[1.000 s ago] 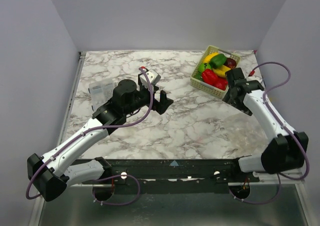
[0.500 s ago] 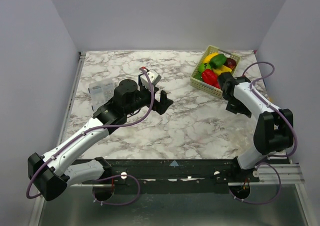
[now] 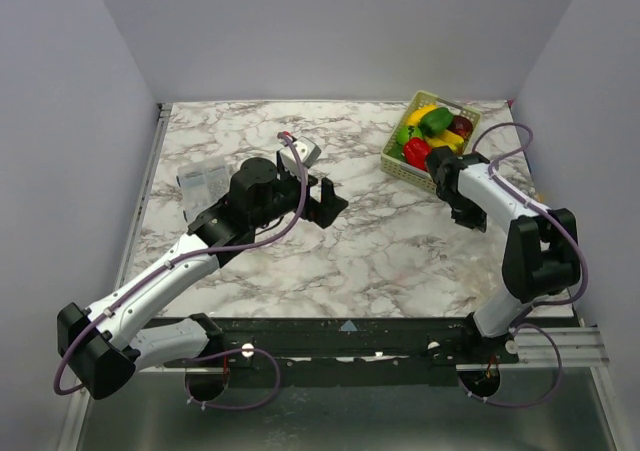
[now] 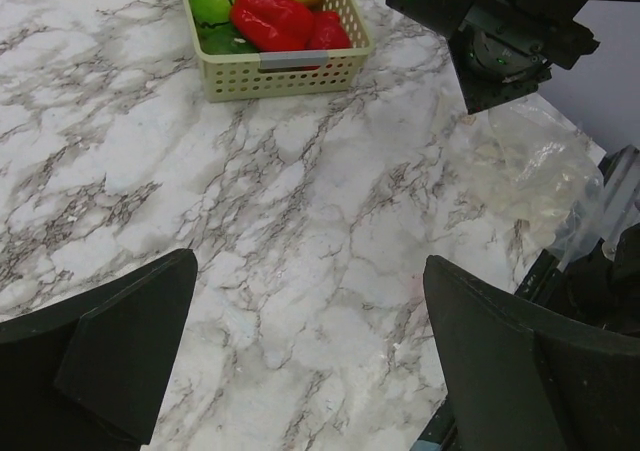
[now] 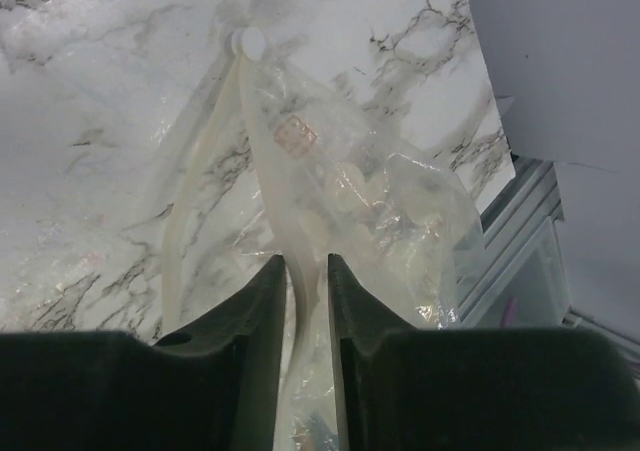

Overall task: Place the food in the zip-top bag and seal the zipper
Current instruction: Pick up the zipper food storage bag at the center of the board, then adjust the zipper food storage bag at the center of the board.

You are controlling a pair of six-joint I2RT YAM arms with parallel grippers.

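The food [image 3: 430,136] lies piled in a pale-green basket [image 3: 405,168] at the back right; the left wrist view shows its red pepper [image 4: 272,16] among green and yellow pieces. The clear, crinkled zip-top bag [image 5: 370,201] lies on the marble by the table's right edge, also visible as a crumpled bag [image 4: 535,166] under the right arm. My right gripper [image 5: 306,263] has closed to a narrow slot with the bag's zipper [image 5: 262,141] pinched between its jaws. In the top view the right gripper [image 3: 468,211] hides the bag. My left gripper [image 4: 310,271] hangs wide open over bare marble mid-table [image 3: 328,199].
A clear plastic container [image 3: 203,181] stands at the left of the table. A small white-grey camera with a red tip [image 3: 305,153] is mounted on the left gripper. The table's right edge and metal rail [image 5: 520,241] run just beyond the bag.
The right arm folded in, its wrist swinging left toward the basket, and its jaws narrowed from wide open onto the bag's edge. The left arm barely moved.
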